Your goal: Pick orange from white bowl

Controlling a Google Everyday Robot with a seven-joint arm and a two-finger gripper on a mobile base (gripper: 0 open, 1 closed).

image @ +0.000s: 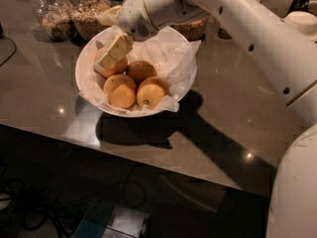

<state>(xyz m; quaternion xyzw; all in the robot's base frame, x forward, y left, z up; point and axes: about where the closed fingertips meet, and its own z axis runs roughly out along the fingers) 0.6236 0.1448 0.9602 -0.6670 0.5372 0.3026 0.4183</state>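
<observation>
One long white arm (pixel 237 29) crosses the upper right of our view and ends in the gripper (pixel 105 39), which hangs over the back-left part of the white bowl (pixel 78 71). Under and all around the gripper spreads the glossy dark countertop (pixel 44 98) that bears the bowl. Crinkled white paper (pixel 173 58) lines the bowl and stands up in folds to the gripper's right. Just behind the gripper, past the rim, stand a glass jar of grain (pixel 52 16) and a second jar (pixel 89 14).

Four fruits lie packed together. The orange (pixel 115 67) we take as the target sits directly under the gripper. The middle fruit (pixel 140 71) touches it on the right. The front-left fruit (pixel 120 90) and the front-right fruit (pixel 151 92) lie on the near side of the gripper.

The fingers stand apart. The lower finger (pixel 116 48) lies across the top of the orange, and the upper finger (pixel 108 18) points out beyond the rim. We judge this to be the lining-up step, with nothing gripped yet. Next, the orange must come between both fingers before they close, and then lift straight up. The touching neighbours, the paper folds and the bowl wall crowd that approach, and the jars leave little room behind.
</observation>
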